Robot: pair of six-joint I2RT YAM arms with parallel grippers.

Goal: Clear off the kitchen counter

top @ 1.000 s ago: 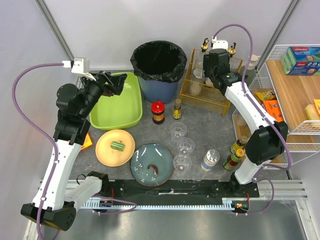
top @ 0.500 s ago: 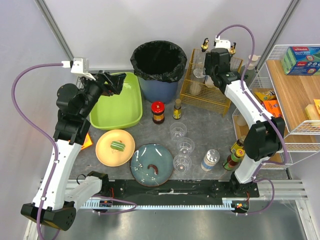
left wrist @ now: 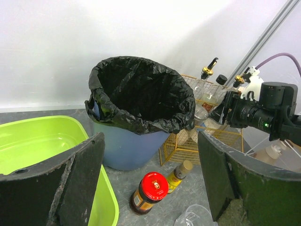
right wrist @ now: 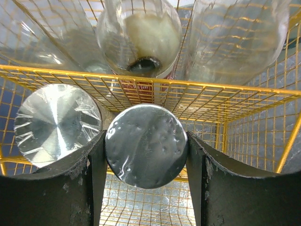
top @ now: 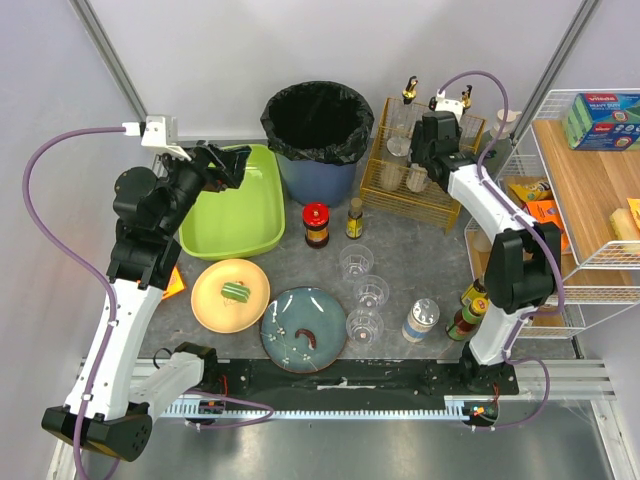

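Note:
The grey kitchen counter carries a red-lidded jar, a small sauce bottle, three clear glasses, a silver-lidded shaker, a yellow plate and a blue plate. My right gripper is inside the yellow wire basket. In the right wrist view it is shut on a second shaker's silver lid. My left gripper is open and empty above the green tub. In the left wrist view it frames the red-lidded jar.
A black-lined bin stands at the back between tub and basket. The basket also holds glass bottles and another silver-lidded shaker. Sauce bottles stand by the white wire rack on the right.
My right wrist has shifted slightly right and sunk lower into the yellow basket with the shaker. The left arm has not moved.

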